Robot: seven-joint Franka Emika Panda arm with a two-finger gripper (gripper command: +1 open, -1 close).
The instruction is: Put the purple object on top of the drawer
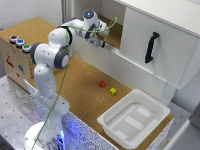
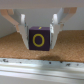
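Observation:
In the wrist view a purple cube (image 2: 40,39) with a yellow ring on its face is held between my gripper's (image 2: 40,36) two fingers (image 2: 23,26), a little above a cork surface (image 2: 20,54). The gripper is shut on the cube. In the exterior view the gripper (image 1: 103,41) reaches into the open cork-floored bay beside the white sliding door with the black handle (image 1: 151,47). The cube cannot be made out in that view. The cabinet's white top (image 1: 165,9) lies above and to the exterior view's right of the gripper.
A small red block (image 1: 103,84) and a yellow block (image 1: 113,91) lie on the cork table. A white tray (image 1: 134,117) stands at the front right. A wooden box with coloured buttons (image 1: 17,42) sits at the exterior view's left. A white rail (image 2: 42,67) edges the bay.

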